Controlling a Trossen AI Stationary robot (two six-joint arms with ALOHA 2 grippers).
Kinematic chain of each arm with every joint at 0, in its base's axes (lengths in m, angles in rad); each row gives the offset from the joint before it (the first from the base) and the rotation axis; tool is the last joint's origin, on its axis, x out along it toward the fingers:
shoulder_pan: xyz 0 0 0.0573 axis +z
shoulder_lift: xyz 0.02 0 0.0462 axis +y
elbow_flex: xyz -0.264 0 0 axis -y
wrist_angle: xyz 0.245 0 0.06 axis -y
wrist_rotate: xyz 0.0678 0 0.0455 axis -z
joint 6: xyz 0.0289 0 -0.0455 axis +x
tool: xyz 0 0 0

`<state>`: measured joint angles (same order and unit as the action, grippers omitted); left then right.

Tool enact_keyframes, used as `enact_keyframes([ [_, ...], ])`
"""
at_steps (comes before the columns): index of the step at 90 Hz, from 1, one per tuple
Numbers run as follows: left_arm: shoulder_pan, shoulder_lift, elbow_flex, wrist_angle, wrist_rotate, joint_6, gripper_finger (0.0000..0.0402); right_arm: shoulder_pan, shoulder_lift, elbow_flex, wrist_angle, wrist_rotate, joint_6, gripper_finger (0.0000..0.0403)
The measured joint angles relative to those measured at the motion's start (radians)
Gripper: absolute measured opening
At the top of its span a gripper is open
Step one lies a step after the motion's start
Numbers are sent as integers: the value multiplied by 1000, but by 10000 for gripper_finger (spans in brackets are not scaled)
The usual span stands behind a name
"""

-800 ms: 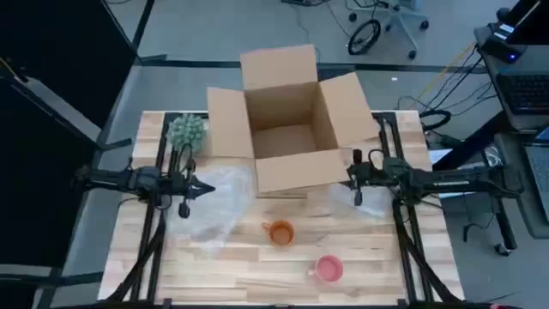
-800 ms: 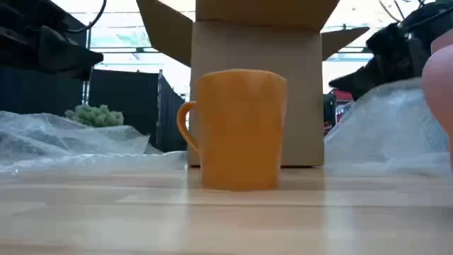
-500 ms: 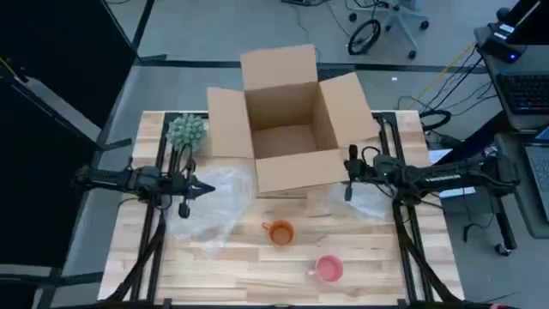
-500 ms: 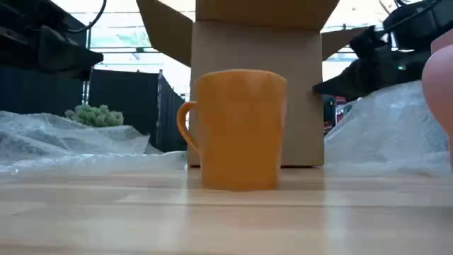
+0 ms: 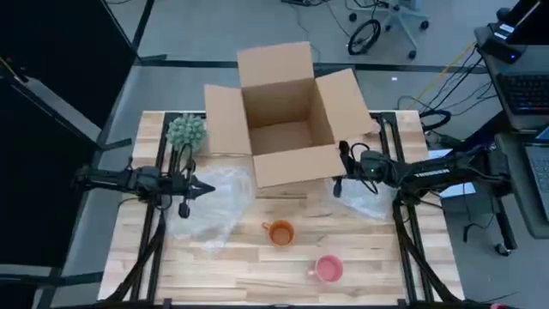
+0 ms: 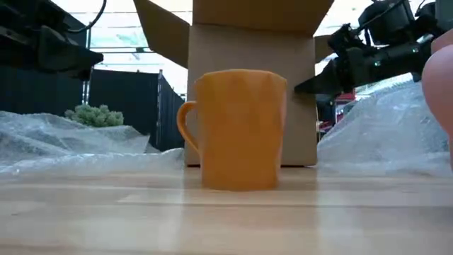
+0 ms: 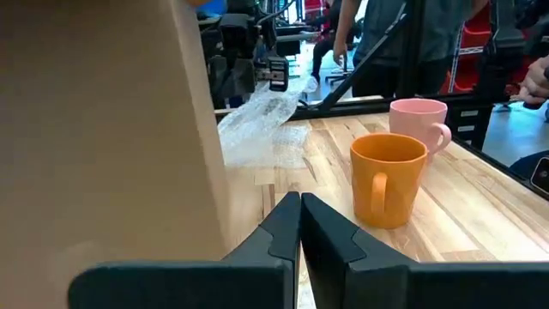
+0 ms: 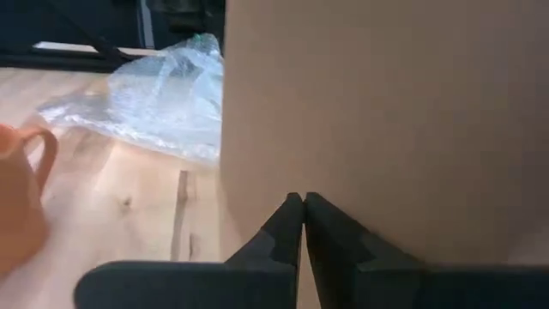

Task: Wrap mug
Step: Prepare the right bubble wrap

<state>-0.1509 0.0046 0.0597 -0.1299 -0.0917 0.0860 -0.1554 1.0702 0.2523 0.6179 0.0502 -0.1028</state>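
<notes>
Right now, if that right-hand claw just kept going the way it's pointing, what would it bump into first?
Most likely the cardboard box. The right gripper, fingers shut, points at its front wall, which fills the right wrist view just ahead.

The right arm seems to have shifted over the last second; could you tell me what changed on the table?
The right gripper, fingers shut, swung leftward across its bubble wrap to the front of the cardboard box, which shifted slightly left. Nothing was grasped or released. The left gripper, orange mug and pink mug stayed put.
</notes>
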Motion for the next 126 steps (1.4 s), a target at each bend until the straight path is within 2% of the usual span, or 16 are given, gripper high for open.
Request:
enact_keyframes([
  [27,0,0,0,0,0,0,0,118,-2,0,-115,-3,29,2],
  [45,0,0,0,0,0,0,0,186,-63,3,-155,-3,117,2],
  [57,0,0,0,0,0,0,0,248,-102,98,-384,-3,133,2],
  [77,0,0,0,0,0,0,0,318,-83,331,-823,3,143,1],
  [102,0,0,0,0,0,0,0,333,-89,547,-1271,3,356,0],
  [109,0,0,0,0,0,0,0,340,-92,578,-1364,3,409,0],
  [126,0,0,-3,74,-26,-29,0,341,-98,584,-1447,2,563,0],
])
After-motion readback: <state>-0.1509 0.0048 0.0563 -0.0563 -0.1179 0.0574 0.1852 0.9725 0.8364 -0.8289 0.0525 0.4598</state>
